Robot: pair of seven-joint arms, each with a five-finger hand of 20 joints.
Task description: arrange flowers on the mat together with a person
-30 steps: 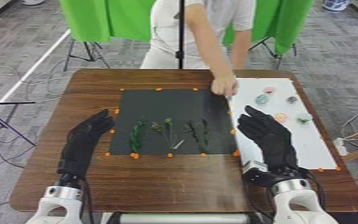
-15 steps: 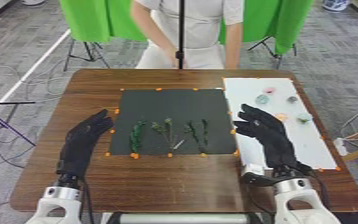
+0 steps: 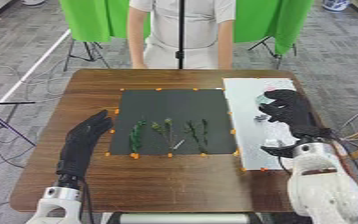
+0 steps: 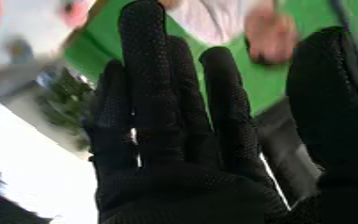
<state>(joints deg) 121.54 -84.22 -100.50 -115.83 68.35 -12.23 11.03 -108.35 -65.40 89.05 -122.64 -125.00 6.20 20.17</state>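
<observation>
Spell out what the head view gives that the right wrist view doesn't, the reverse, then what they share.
Head view: the left hand, open over the table; the dark mat with green stems lying near its robot-side edge; and, right of it, the white sheet.

Right wrist view: a leafy green patch beside the glove; I cannot tell what it is.

Both: the right hand, fingers up close in the wrist view, over the sheet in the head view; and green curtain.

1. Right hand (image 3: 291, 111) over the white sheet (image 3: 240, 92).
2. Left hand (image 3: 85, 131) over the bench (image 3: 158, 187), beside the black mat (image 3: 171, 105).
3. Green stems (image 3: 136, 136) laid side by side on the mat's near half.
</observation>
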